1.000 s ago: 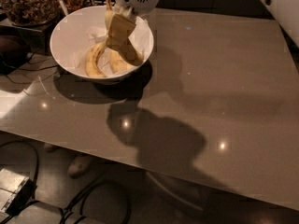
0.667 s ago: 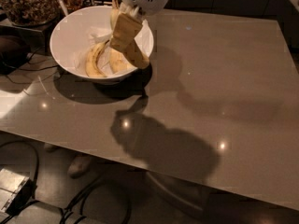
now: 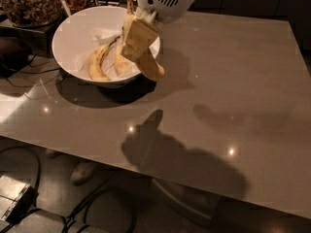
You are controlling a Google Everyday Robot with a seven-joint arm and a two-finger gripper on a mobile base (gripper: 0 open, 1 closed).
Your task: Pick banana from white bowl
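Just above the right rim of the white bowl (image 3: 68, 38) hangs the banana (image 3: 151, 68), tilted, clamped between the fingers of my gripper (image 3: 138, 42). A slimmer banana (image 3: 98, 62) lies inside the bowl, on the grey table (image 3: 233, 81).

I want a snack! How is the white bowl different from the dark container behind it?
The white bowl is bright, with a slim yellow banana inside; the dark container holds brown bits. The white bowl sits on the table; the dark container stands behind the bowl, to the left. The gripper hangs over the white bowl's rim, not the dark container. Both look round.
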